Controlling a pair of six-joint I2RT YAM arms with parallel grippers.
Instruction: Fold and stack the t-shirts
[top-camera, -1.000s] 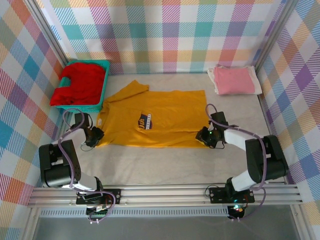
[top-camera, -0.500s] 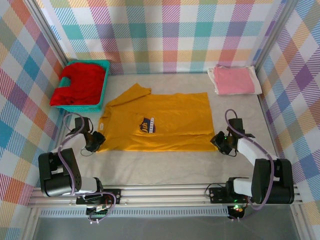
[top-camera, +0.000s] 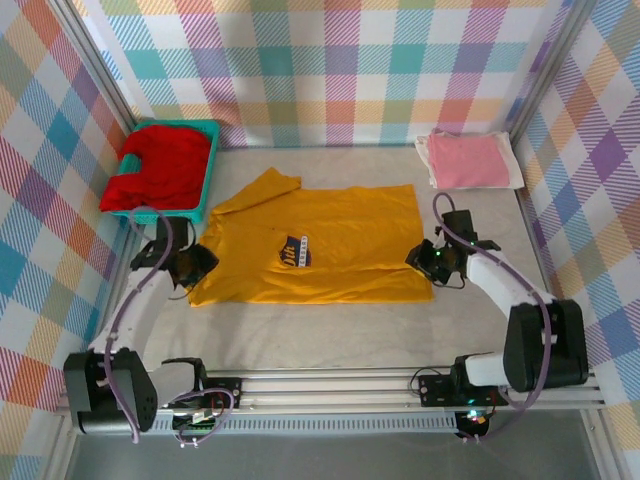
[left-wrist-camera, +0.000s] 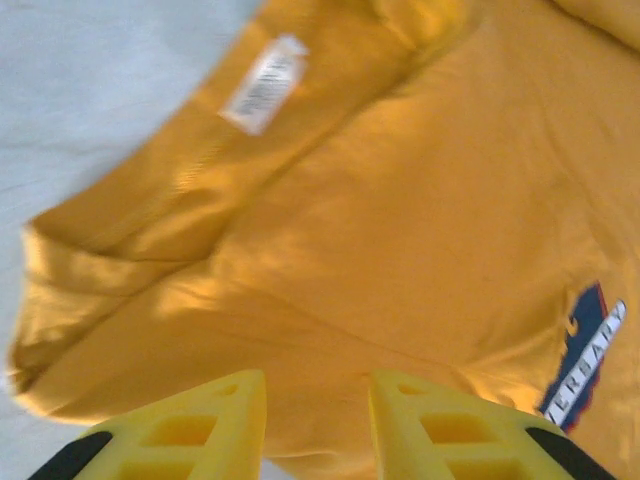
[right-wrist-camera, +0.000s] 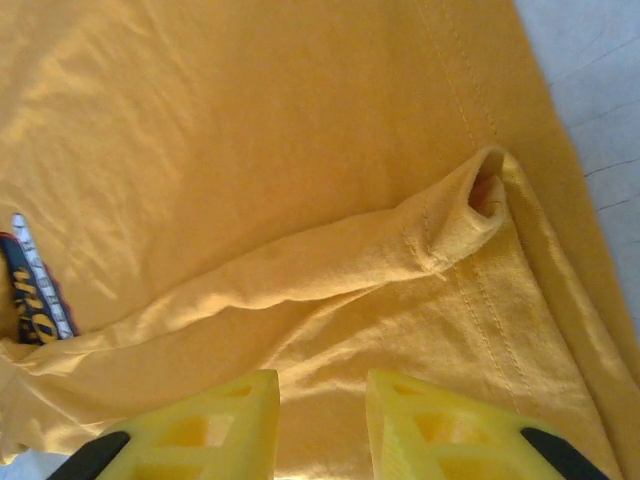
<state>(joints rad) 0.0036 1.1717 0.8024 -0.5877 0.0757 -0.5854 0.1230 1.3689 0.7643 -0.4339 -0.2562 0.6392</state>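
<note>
As seen from above, the yellow shirt (top-camera: 340, 235) lies flat across the middle of the worktop (top-camera: 330, 335), its long axis running left to right, collar to the left and hem to the right. The left gripper (top-camera: 192, 268) sits at the collar end by the near-left corner of the cloth. The right gripper (top-camera: 430, 262) hovers above the hem, partway up from its near-right corner. Each arm is at its own end, so the near edge runs between them and the rest of the cloth lies away from both, toward the far edge. The pink shirt (top-camera: 468, 160) is folded in the far-right corner, and the red shirt (top-camera: 160, 165) is heaped in the basket (top-camera: 208, 175) at the far-left corner.

From the left wrist, the yellow fingers (left-wrist-camera: 215, 410) stand a little apart over the shirt (left-wrist-camera: 400, 200), just below the neck label (left-wrist-camera: 263, 83). I cannot tell whether they pinch cloth.

From the right wrist, the fingers (right-wrist-camera: 225, 415) show the same narrow gap, with the shirt (right-wrist-camera: 250, 150) rucked into a raised ridge just ahead. Their grip is equally unclear.

Half a second back, the right gripper was out past the hem, nearer the near-right corner of the worktop. It has since come in over the cloth. The left gripper has edged toward the far side, and its arm is more stretched out.
</note>
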